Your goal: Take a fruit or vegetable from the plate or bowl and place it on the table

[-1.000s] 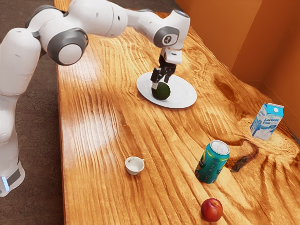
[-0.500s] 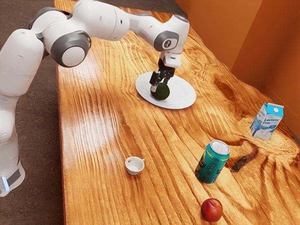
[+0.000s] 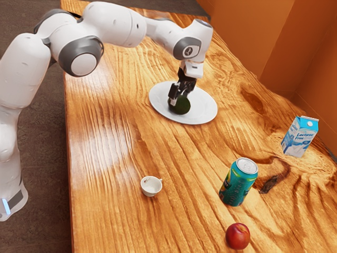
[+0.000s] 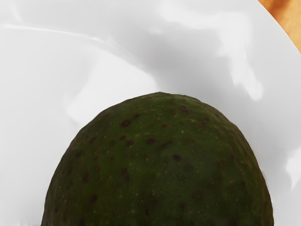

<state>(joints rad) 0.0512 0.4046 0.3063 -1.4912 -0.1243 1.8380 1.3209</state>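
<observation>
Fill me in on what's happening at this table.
A robot arm has its hand down at a dark green avocado on the white plate. The job is to move a fruit or vegetable from there to the table, and the avocado isn't on the wood yet. A cup, can, milk carton and red fruit stand apart from it.

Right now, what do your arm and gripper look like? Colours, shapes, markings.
Arm: glossy white, rounded segments, dark grey rings at the joints, and a small round badge near the wrist, too small to read. Base: white, with a pale blue light strip. Gripper: black, angular, two-fingered.
</observation>
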